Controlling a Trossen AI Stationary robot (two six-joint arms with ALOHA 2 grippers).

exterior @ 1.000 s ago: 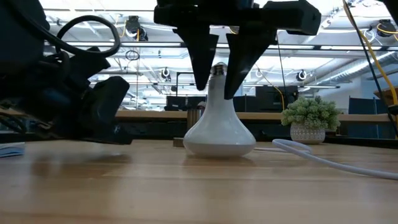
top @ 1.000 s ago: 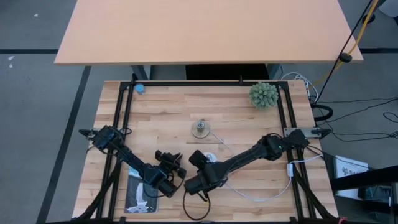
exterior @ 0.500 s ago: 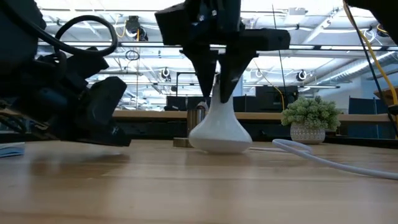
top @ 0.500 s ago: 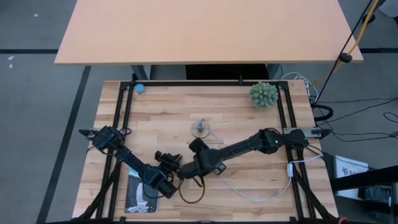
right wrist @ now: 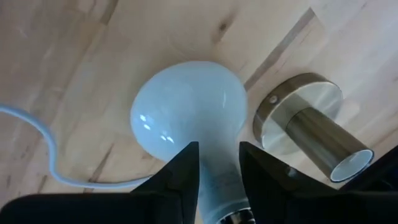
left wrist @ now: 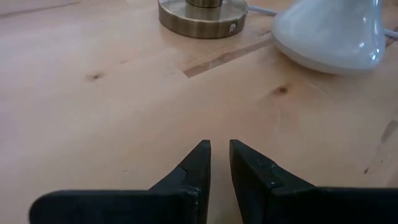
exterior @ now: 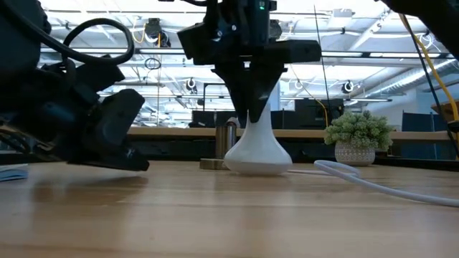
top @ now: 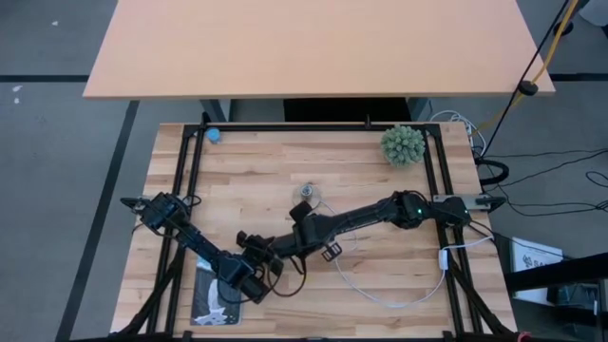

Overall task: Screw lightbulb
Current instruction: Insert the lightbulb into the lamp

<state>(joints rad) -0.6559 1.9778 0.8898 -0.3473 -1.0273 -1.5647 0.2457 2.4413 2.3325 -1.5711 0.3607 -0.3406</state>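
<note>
So, bulb (exterior: 257,147) stands globe-down mid-table, screw base up, just beside brass socket (right wrist: 298,127). Right gripper (right wrist: 219,163) over it from above, jaws pinching neck so base can be turned over toward socket. Left gripper (left wrist: 219,163) parked near-left, jaws nearly closed, empty.

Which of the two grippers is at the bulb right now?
The right gripper: its jaws straddle the narrow neck of the white frosted lightbulb, which stands globe-down on the table. The left gripper is nearby, holding nothing.

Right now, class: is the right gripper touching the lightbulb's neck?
Touching. In the right wrist view the right gripper has both fingers pressed against the narrow neck of the lightbulb, with no gap showing.
</note>
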